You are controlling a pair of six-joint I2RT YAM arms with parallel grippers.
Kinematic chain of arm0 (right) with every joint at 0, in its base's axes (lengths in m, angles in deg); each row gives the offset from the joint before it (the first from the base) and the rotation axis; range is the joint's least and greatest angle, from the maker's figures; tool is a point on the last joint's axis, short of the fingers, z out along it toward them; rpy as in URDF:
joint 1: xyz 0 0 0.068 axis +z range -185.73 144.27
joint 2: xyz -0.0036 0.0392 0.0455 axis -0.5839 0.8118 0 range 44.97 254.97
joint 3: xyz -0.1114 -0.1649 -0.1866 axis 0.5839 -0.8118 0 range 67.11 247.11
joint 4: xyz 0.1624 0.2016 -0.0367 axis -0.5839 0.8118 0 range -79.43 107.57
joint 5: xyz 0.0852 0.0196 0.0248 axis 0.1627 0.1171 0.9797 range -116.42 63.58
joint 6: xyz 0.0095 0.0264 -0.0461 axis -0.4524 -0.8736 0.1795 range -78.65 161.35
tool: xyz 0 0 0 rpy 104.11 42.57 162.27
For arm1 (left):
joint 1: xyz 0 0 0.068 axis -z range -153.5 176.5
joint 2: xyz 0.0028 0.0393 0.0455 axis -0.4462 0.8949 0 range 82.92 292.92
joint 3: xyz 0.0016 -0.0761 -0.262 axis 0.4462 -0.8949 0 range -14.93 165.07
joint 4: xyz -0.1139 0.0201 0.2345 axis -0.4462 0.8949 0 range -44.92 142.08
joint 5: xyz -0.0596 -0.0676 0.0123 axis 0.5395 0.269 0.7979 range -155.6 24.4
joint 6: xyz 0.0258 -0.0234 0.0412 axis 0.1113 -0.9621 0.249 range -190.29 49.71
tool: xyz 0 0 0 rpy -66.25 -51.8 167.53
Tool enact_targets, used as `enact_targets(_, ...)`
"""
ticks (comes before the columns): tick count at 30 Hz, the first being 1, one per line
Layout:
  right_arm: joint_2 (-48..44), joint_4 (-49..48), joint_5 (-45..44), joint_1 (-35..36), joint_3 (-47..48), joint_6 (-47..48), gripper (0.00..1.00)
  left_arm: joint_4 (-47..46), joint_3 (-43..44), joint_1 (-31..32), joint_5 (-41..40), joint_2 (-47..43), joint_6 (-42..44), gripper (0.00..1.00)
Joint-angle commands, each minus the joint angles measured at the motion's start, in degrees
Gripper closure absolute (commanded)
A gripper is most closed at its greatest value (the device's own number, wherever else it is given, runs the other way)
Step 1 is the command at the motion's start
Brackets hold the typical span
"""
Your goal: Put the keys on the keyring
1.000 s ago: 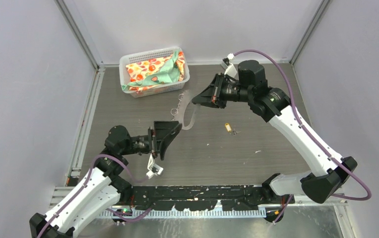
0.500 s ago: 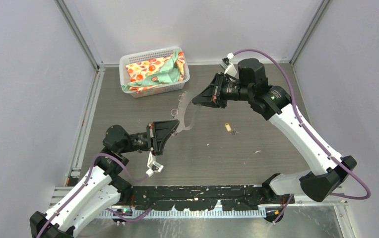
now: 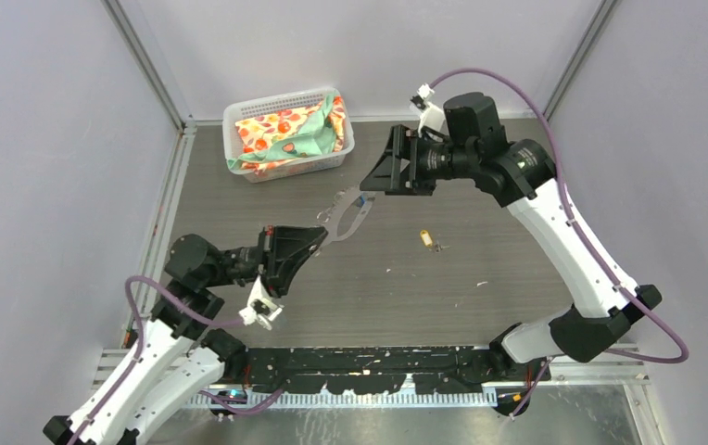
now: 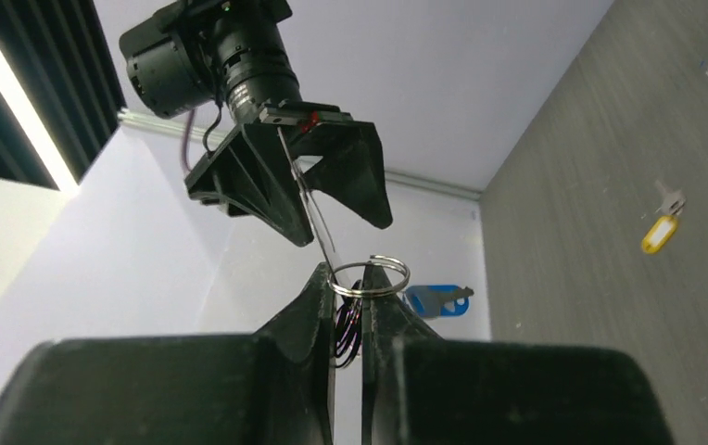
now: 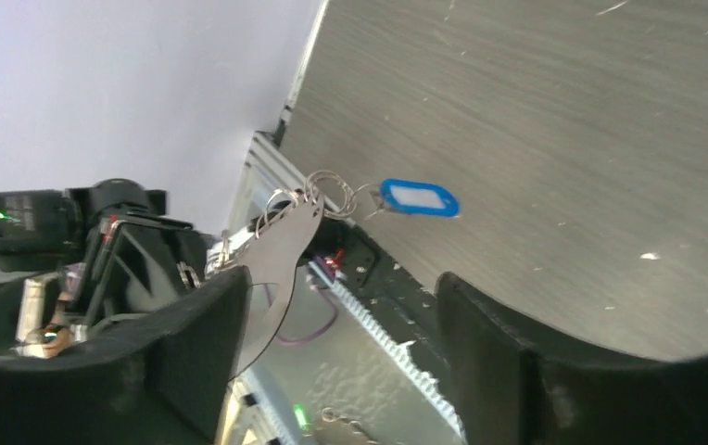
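Note:
My left gripper (image 3: 319, 237) is shut on the ring end of the keyring (image 3: 350, 218), a pale flat oblong metal piece held above the table. In the left wrist view a silver split ring (image 4: 371, 276) sits at the fingertips, dark rings are pinched between the jaws, and the piece runs up edge-on toward the right gripper. The blue-headed key (image 4: 436, 299) hangs from the ring, also seen as the blue key (image 5: 417, 197). My right gripper (image 3: 383, 185) stands open just beyond the keyring (image 5: 281, 250), whose far end lies beside one finger. The yellow-headed key (image 3: 427, 240) lies on the table.
A white basket (image 3: 239, 111) with patterned cloth stands at the back left. Small white scraps lie on the grey table (image 3: 480, 306) near the front right. Pale walls close in both sides and the back.
The right gripper has opened and let go of the keyring. The left gripper has shut on the ring end and risen.

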Motion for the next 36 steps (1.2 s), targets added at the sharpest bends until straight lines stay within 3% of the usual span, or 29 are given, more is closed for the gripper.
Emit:
enact_targets(1,-0.58,11.11,-5.06,-0.16,9.17,19.17,0.07,12.67,5.91,0.20,2.29,-2.31,-14.69,0.99)
enact_targets(2,-0.90,11.95,-5.23,-0.17,9.67,21.62,0.01,14.76,6.82,0.21,2.60,-2.24,-16.84,0.99)
enact_targets(8,-4.88,12.09,-5.28,3.62,8.50,33.65,0.00,23.72,11.96,0.15,2.22,1.43,-33.81,0.99)
enact_targets(16,-12.19,-1.52,-1.63,17.71,-1.80,44.66,0.00,25.75,13.86,0.20,2.49,5.95,-54.65,1.00)
enact_targets(19,-10.67,-1.60,-5.36,22.44,-3.20,46.18,0.00,23.34,12.92,0.16,4.64,6.57,-60.28,1.00)
enact_targets(22,-9.69,-2.35,-9.79,27.67,-5.86,48.21,0.01,21.83,12.53,0.17,7.10,6.91,-63.03,0.99)
enact_targets(27,-9.10,-5.27,-9.31,28.79,-6.80,48.44,0.29,21.67,13.03,0.21,11.06,7.06,-64.72,0.99)
enact_targets(32,-8.76,-8.18,-8.62,28.76,-7.81,49.05,0.30,22.96,14.26,0.20,15.82,6.84,-62.28,0.99)
enact_targets(36,-7.53,-8.75,-7.78,28.73,-8.30,48.98,0.25,23.74,15.04,0.21,17.29,6.97,-60.60,0.99)
